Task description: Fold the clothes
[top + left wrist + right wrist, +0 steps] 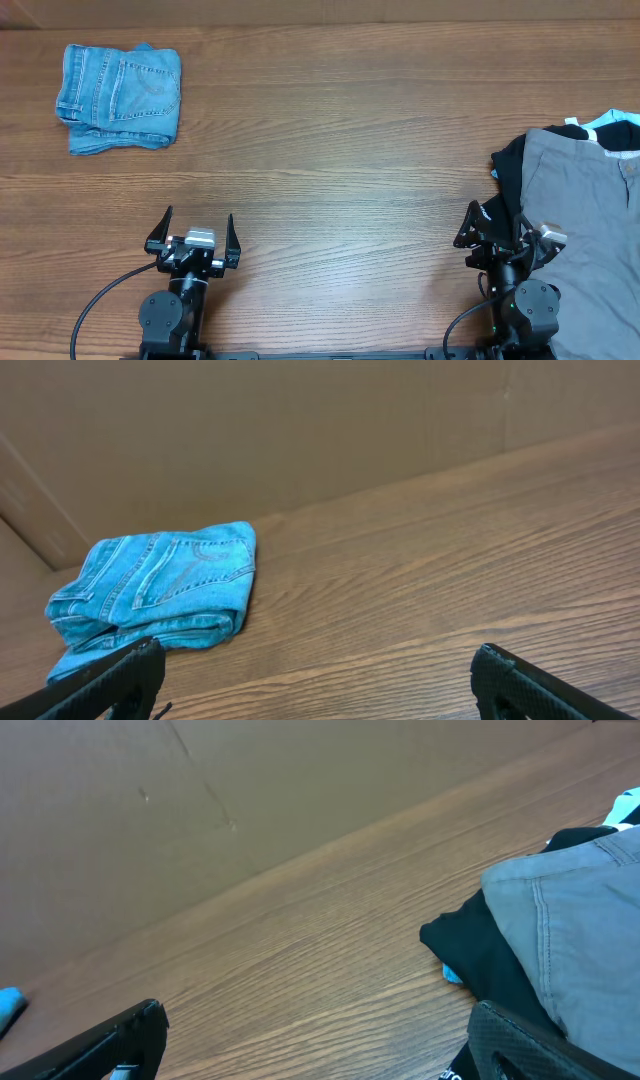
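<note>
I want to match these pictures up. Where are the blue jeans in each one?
Overhead: the jeans lie folded at top left on the wooden table.
Left wrist: jeans at lower left, near the brown wall.
Right wrist: not clearly seen; only a tiny blue bit at the left edge.
Shared landmark: the wooden table.

The worktop (350,150) is brown wood-grain board, smooth with a low sheen. The jeans (120,95) are faded denim cloth with raised stitched seams. Behind the jeans stands a matt cardboard wall (250,430). Far across from the jeans lie a smooth grey woven garment (585,220) and matt black cloth (510,165). The left hand (199,216) is probably matt black plastic.
</note>
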### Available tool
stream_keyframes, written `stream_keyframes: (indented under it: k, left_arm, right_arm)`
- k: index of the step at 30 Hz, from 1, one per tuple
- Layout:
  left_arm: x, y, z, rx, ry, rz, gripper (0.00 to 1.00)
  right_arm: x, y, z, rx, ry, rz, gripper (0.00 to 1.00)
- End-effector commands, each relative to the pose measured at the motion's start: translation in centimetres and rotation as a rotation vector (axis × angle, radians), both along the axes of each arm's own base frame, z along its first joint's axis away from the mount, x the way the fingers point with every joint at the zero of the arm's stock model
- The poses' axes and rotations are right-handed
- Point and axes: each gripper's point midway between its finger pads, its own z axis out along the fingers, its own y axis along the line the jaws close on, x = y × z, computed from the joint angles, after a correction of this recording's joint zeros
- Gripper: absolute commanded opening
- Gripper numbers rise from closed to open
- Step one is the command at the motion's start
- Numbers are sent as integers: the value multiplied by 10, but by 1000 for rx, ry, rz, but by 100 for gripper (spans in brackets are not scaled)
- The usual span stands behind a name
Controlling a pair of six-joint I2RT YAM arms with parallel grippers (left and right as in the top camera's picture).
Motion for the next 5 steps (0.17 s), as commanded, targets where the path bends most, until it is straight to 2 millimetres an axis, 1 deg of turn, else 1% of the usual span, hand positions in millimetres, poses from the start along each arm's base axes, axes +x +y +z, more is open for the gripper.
stream_keyframes:
  k: [1,5]
  left_arm:
    - [0,-1,-2,-19,-3,-5,100]
    - [0,-1,-2,-19,-3,-5,100]
  right_arm:
    - [0,-1,1,8,-13,-6,100]
    - [0,-1,1,8,-13,-6,100]
